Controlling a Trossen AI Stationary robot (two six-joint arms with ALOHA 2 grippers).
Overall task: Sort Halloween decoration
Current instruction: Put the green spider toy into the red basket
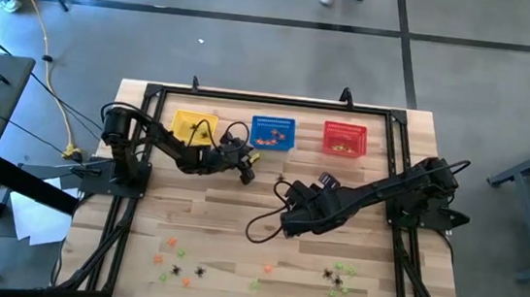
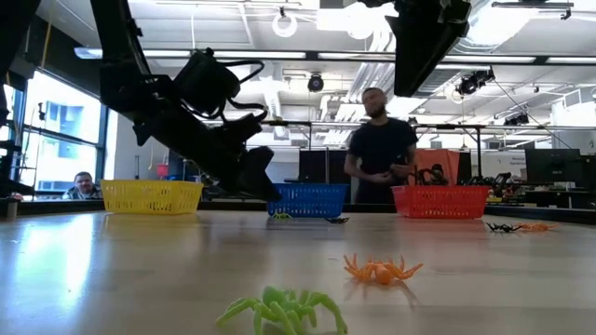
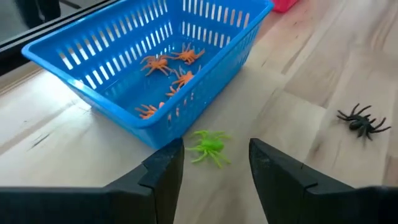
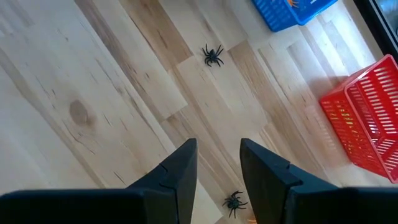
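Left pincer (image 3: pixel 211 171) open, empty, above a green spider (image 3: pixel 209 147) lying on the tabletop (image 3: pixel 298 81) just beside the blue basket (image 3: pixel 205 74), which holds orange spiders (image 3: pixel 171 65). Right pincer (image 4: pixel 217 168) apparently open, hovering mid-tabletop over black spiders (image 4: pixel 213 55).

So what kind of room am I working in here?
Probably an open lab or workshop: a bare concrete floor around the wooden table, exposed ceiling ducts, and a person standing behind the baskets.

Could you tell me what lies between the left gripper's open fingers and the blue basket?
In the left wrist view, one green spider lies on bare wood between the left gripper and the blue basket.
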